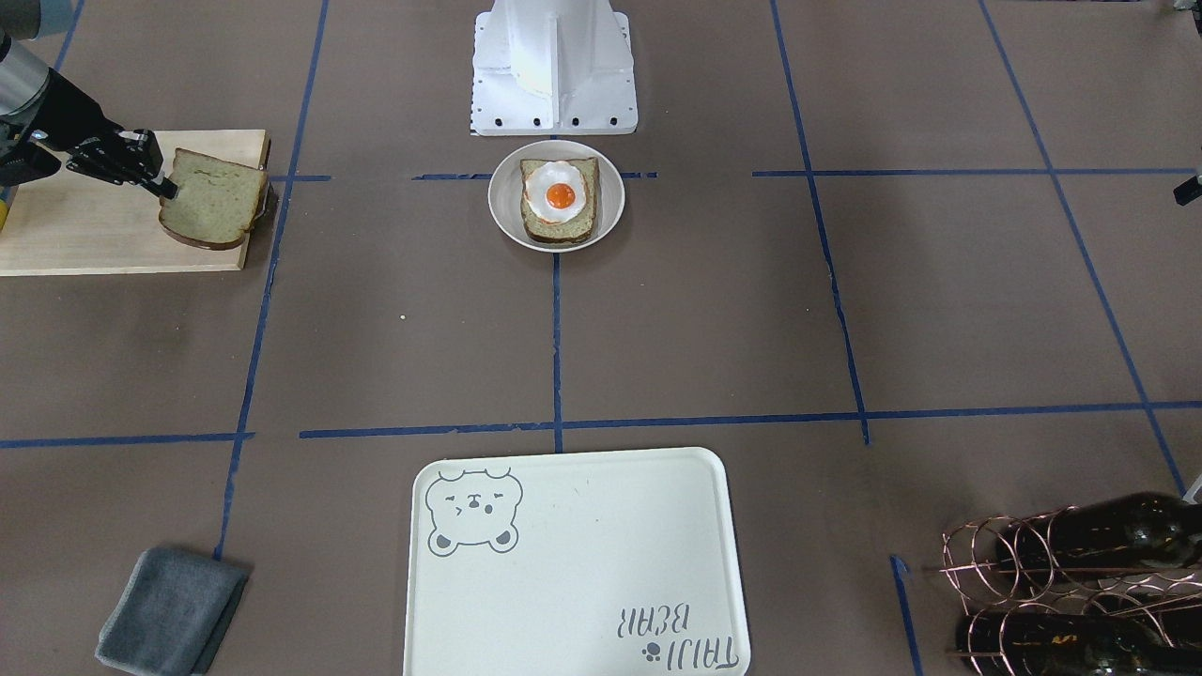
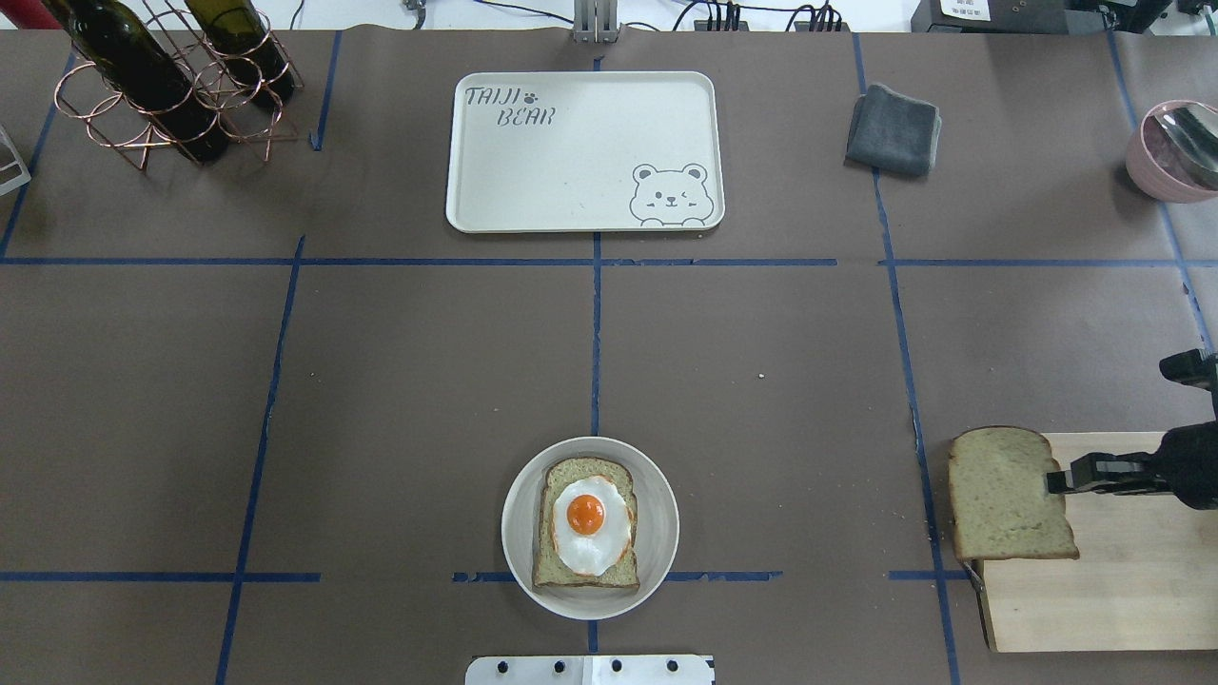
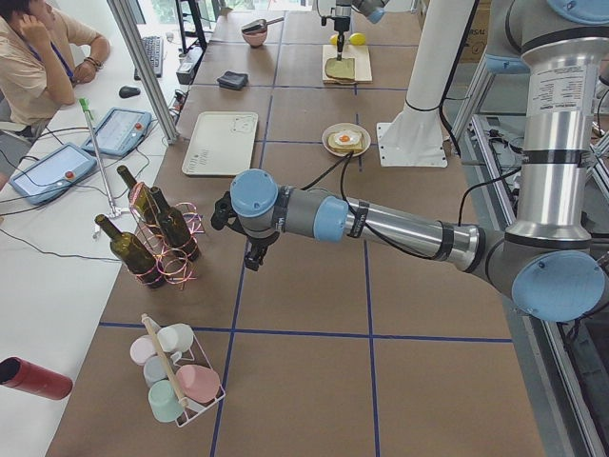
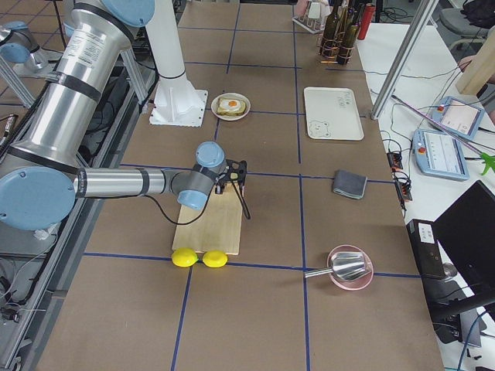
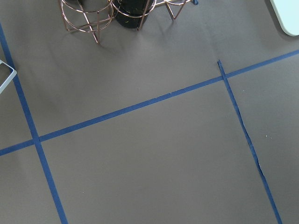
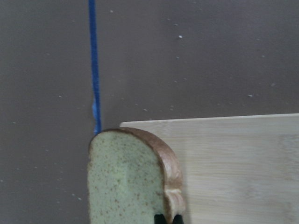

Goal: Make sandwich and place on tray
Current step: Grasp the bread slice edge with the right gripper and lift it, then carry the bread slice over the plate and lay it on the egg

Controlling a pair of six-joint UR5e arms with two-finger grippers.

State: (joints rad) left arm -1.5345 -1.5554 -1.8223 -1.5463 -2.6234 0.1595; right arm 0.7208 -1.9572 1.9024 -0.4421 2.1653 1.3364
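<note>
Right tool (image 2: 1052, 479) closed; left arm (image 3: 381, 224) outstretched.

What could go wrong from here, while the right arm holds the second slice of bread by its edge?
1. The right gripper pinches the bread slice with its fingers at one crust edge only, so the slice may sag, tilt or slip out on the way to the plate.
2. The fried egg seems to lie loose on the lower slice; a crooked landing could push it aside.

I count two bread slices (image 2: 1009, 495), one fried egg (image 2: 590, 523), one round plate (image 2: 661, 533), one tray (image 2: 571, 162), one cutting board (image 2: 1123, 580), one grey cloth (image 2: 893, 128), two lemons (image 4: 186, 257), one pink bowl (image 2: 1151, 181) and one metal spoon (image 2: 1189, 133).
</note>
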